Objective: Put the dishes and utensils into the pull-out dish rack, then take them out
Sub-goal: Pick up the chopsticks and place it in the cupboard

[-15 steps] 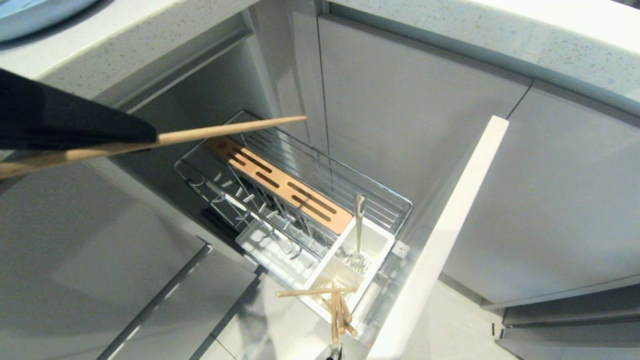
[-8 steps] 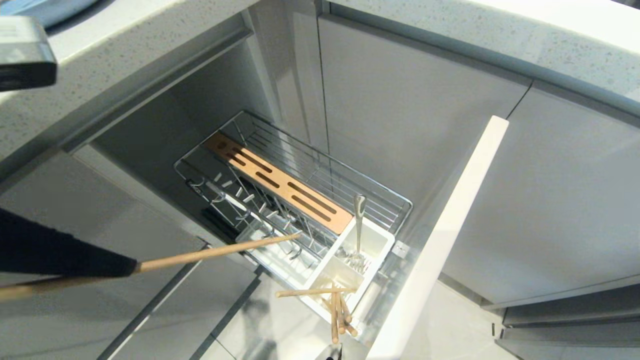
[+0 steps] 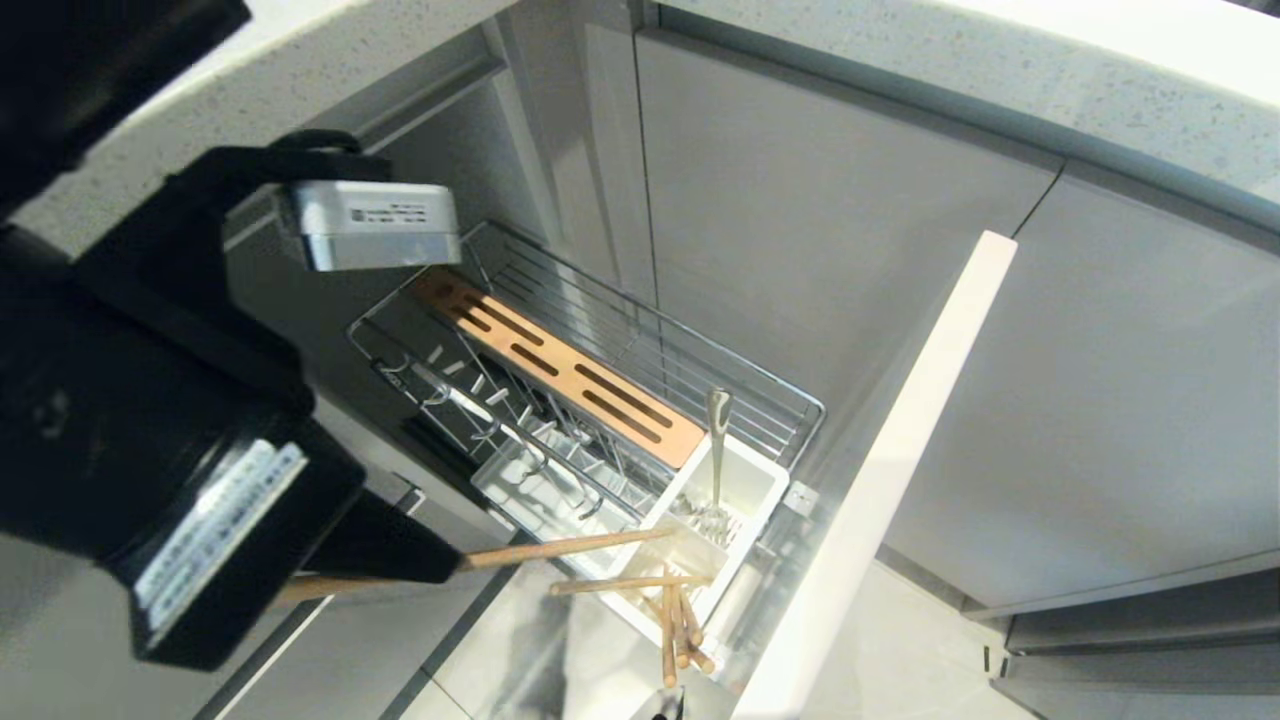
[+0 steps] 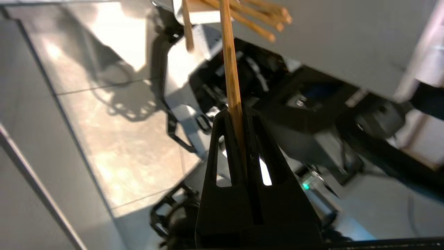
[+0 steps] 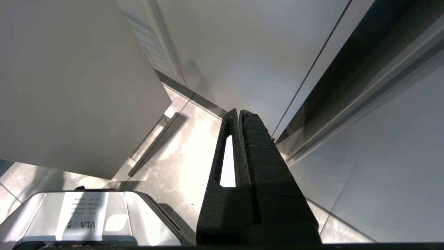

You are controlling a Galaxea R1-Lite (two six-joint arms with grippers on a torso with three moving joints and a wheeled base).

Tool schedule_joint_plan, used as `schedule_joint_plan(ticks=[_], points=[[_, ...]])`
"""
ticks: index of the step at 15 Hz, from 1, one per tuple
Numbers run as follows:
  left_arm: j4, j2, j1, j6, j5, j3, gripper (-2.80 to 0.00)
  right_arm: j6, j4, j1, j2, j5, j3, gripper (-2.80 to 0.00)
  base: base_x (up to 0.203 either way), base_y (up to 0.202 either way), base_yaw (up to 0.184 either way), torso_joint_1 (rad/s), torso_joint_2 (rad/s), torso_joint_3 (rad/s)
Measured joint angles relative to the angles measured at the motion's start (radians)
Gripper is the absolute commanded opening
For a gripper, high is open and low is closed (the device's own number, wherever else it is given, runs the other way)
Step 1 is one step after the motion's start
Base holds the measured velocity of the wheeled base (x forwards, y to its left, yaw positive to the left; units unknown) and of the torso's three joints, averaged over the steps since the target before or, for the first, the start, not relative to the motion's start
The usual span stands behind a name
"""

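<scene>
Left hand [image 3: 455, 568] down from counter height to rack's front end, pinching single chopstick [image 3: 560, 546]; tip now over white caddy [image 3: 745, 480], beside chopsticks [image 3: 675, 625] already there. Loading near insertion. Spoon-like utensil [image 3: 717, 450] upright in caddy. Left wrist view confirms tight pinch. Right hand [image 5: 239, 114] pressed together, empty, parked; absent from head view.
</scene>
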Motion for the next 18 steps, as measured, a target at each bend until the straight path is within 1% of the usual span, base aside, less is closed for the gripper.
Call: schedule_joint_plan(ticks=[3,6,11,18], points=[[-0.012,0.061,-0.01,0.023,0.082,0.0,-2.8,0.0,0.0,0.0,0.0,0.0,0.0,-2.8,0.0,0.0,0.0,0.0,0.0,0.0],[-0.023,0.108,-0.016,0.023,0.117,-0.001,-2.8,0.0,0.0,0.0,0.0,0.0,0.0,-2.8,0.0,0.0,0.0,0.0,0.0,0.0],[-0.073,0.171,-0.02,0.023,0.12,-0.001,-2.8,0.0,0.0,0.0,0.0,0.0,0.0,-2.8,0.0,0.0,0.0,0.0,0.0,0.0],[-0.087,0.263,-0.018,0.023,0.126,-0.002,-2.8,0.0,0.0,0.0,0.0,0.0,0.0,-2.8,0.0,0.0,0.0,0.0,0.0,0.0]])
